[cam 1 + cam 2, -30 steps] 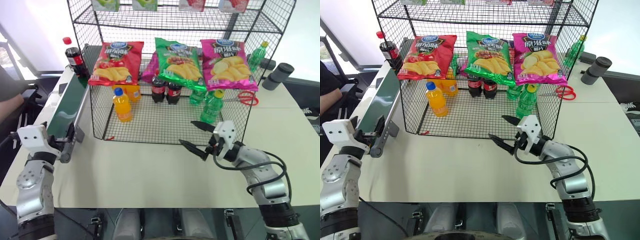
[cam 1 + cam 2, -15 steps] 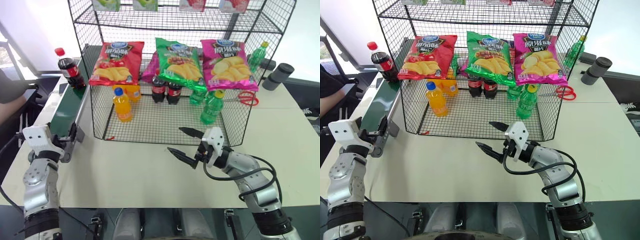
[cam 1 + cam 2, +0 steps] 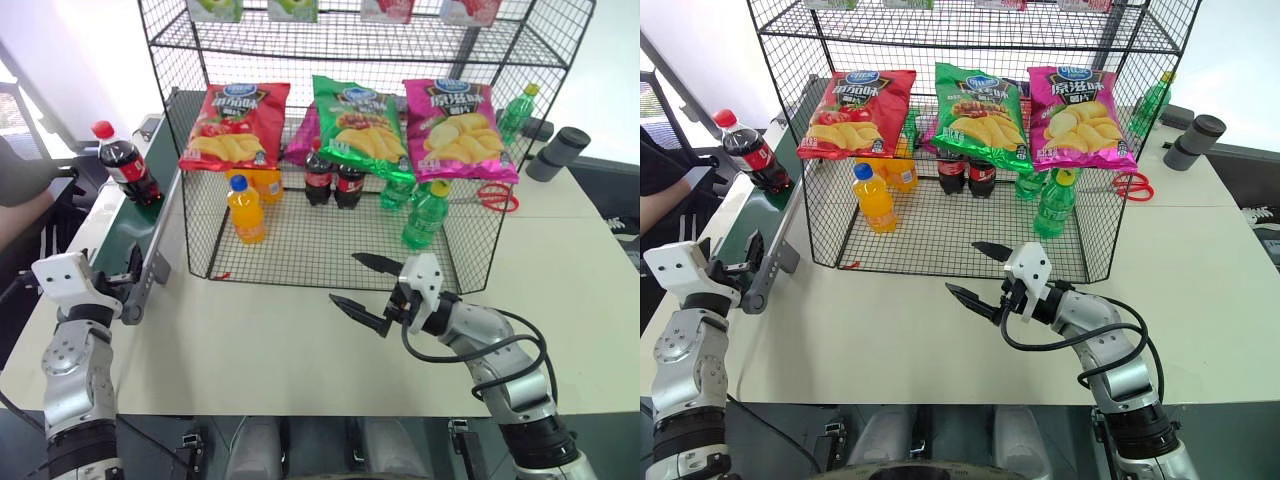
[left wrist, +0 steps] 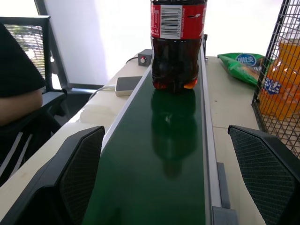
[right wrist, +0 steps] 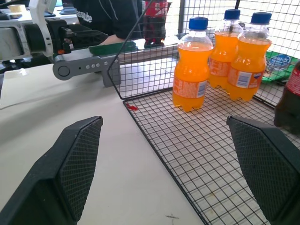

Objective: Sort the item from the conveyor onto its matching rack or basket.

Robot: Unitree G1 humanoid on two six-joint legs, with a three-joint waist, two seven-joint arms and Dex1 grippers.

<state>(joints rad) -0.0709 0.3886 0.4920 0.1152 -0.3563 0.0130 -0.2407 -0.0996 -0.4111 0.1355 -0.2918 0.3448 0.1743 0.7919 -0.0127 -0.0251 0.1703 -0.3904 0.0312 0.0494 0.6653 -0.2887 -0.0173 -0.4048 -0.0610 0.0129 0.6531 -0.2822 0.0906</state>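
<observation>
The small red-capped cola bottle (image 3: 121,165) stands upright on the dark green conveyor belt (image 4: 159,154), ahead of my left gripper (image 4: 171,180), fingers spread wide and empty. Right gripper (image 3: 368,288) idle, released. A mistimed pinch could topple it.

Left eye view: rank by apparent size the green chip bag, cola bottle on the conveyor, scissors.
1. green chip bag
2. cola bottle
3. scissors
The scissors lie behind mesh, so the order of bottle and scissors is unsure.
</observation>
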